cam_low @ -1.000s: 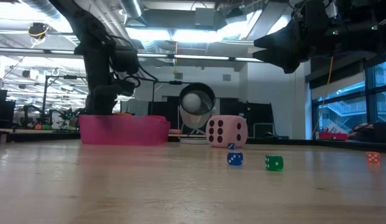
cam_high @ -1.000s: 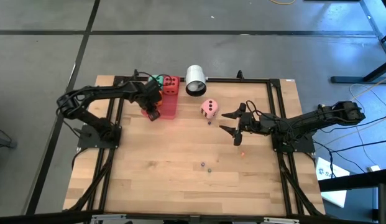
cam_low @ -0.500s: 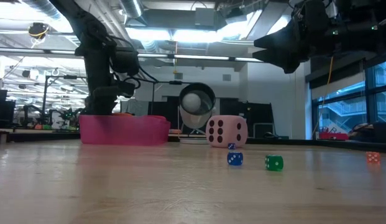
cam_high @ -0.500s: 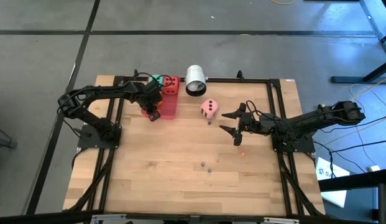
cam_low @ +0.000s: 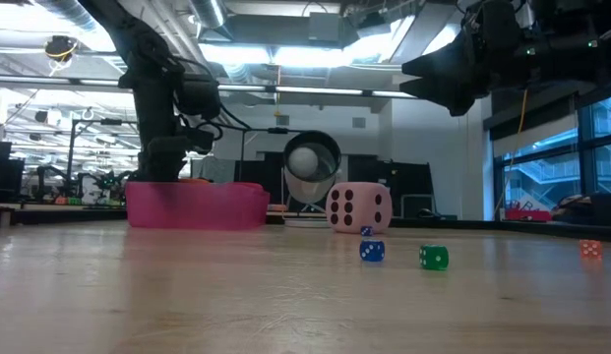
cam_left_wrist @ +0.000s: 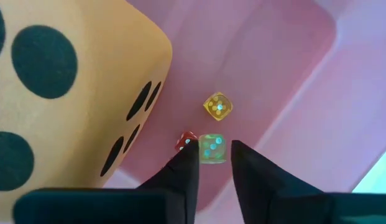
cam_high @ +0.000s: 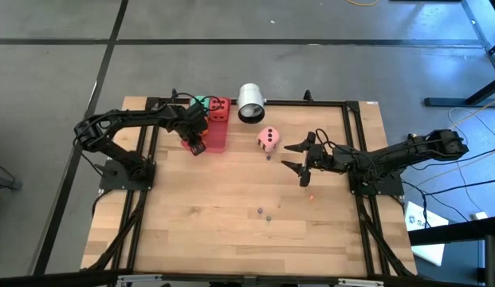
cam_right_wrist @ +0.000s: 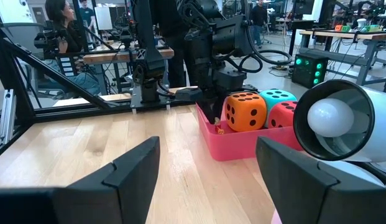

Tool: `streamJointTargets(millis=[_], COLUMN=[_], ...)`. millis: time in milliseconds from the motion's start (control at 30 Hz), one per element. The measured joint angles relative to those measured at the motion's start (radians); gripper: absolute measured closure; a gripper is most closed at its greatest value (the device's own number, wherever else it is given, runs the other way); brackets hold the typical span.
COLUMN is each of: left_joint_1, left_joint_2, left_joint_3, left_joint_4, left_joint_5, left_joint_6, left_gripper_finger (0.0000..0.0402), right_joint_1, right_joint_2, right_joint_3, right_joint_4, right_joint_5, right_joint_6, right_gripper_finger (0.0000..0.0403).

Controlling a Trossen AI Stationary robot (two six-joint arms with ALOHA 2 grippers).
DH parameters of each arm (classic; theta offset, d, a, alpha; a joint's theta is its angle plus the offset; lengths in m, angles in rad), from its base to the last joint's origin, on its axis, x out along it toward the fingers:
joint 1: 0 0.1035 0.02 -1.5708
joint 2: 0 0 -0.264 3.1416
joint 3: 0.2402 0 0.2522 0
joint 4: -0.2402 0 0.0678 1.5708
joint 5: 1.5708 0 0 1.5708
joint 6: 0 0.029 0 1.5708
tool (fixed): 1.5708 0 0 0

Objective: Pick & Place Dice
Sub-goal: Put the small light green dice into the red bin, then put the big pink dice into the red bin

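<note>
Left gripper [cam_left_wrist: 210, 163] was down inside the pink tray [cam_high: 214, 137], at its near end, with the fingers only a little apart and a tiny green die [cam_left_wrist: 211, 149] sitting between the tips; I could not tell if the pads touched it. Beside it lay a tiny yellow die [cam_left_wrist: 217, 106] and a tiny red one [cam_left_wrist: 186, 140]. The orange die [cam_left_wrist: 62, 93] filled the wrist view just beside the fingers.

The orange die, the green die [cam_right_wrist: 276, 98] and the red die [cam_right_wrist: 281, 115] were in the tray. The pink die [cam_high: 269, 139] stood on the table [cam_high: 199, 231], near the white cylinder [cam_high: 250, 102] and apart from the tray. The right gripper [cam_high: 299, 158] hung above the table just beside the pink die, fingers spread wide and empty.

My worry was the left fingers: they could pinch a tiny die and carry it out, or push the orange die against the tray wall. The right gripper could also knock the pink die toward the cylinder if it came down off-centre.

From above, the left arm covered most of the orange die. In the low view the tray wall hid all three dice inside.
</note>
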Motion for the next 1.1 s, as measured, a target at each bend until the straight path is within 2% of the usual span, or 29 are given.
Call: streamJointTargets(millis=[267,733,1100], left_joint_1=[0.000,0.000,0.000], left_joint_2=[0.000,0.000,-0.001], left_joint_3=[0.000,0.000,0.029], left_joint_4=[0.000,0.001,-0.039], left_joint_5=[0.000,-0.001,0.000], left_joint_6=[-0.011,-0.030,-0.025], left_gripper_finger=[0.0275,0.0240,0.0236], right_joint_1=[0.000,0.000,0.000], right_joint_2=[0.000,0.000,0.000], right_joint_3=[0.000,0.000,0.000], right_joint_4=[0.000,0.000,0.000], right_joint_5=[0.000,0.000,0.000], right_joint_6=[0.000,0.000,0.000], right_gripper_finger=[0.0138,0.0138,0.0138])
